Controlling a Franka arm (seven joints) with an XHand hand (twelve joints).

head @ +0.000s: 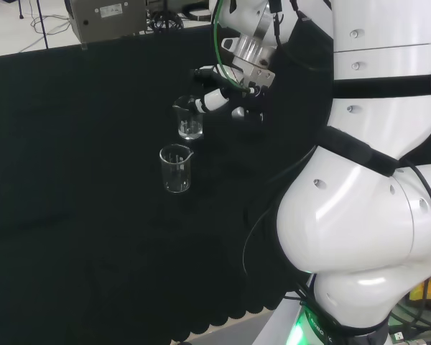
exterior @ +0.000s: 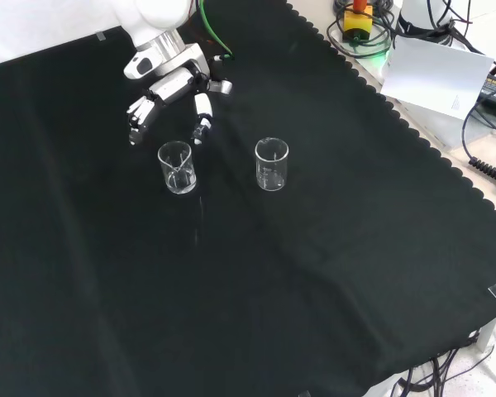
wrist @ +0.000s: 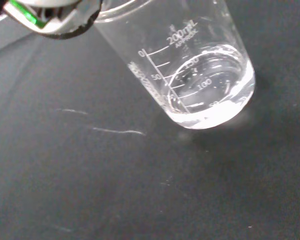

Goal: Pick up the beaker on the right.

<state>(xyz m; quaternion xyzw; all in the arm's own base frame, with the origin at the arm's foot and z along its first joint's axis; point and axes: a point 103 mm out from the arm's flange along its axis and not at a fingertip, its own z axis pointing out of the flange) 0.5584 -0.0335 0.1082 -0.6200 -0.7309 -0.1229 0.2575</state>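
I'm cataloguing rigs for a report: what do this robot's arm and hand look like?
The arm has bulky glossy white links with black bands at the joints. A green cable runs along the silver wrist. The hand has white segments with black joints and tips.
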